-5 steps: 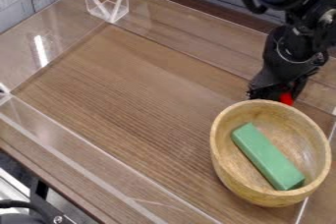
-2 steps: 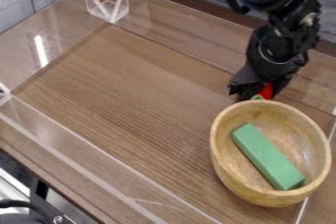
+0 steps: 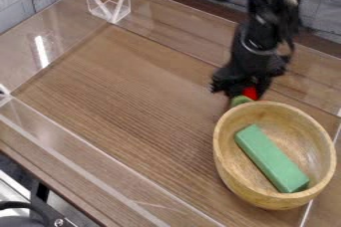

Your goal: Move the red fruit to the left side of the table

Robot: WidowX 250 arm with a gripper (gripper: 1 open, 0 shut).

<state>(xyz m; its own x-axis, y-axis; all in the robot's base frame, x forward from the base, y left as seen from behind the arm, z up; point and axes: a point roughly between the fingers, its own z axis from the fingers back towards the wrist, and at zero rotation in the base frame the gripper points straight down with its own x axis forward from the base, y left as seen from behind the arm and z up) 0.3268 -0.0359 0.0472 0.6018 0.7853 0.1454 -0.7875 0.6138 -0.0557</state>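
Observation:
The red fruit (image 3: 233, 90) is small and glossy, with a bit of green leaf showing below it. It sits between the fingers of my black gripper (image 3: 237, 85), which is shut on it just above the table (image 3: 134, 92), right of center. The arm comes down from the top right and hides most of the fruit. The left side of the table lies far from the gripper.
A round light wooden bowl (image 3: 234, 174) stands at the front right, just below the gripper, holding a green rectangular block (image 3: 272, 158). Low clear acrylic walls (image 3: 54, 141) border the table, with a corner bracket (image 3: 107, 4) at the back left.
The gripper has travelled left and slightly toward the back, carrying the red fruit away from the bowl's far rim. The bowl and green block have stayed put.

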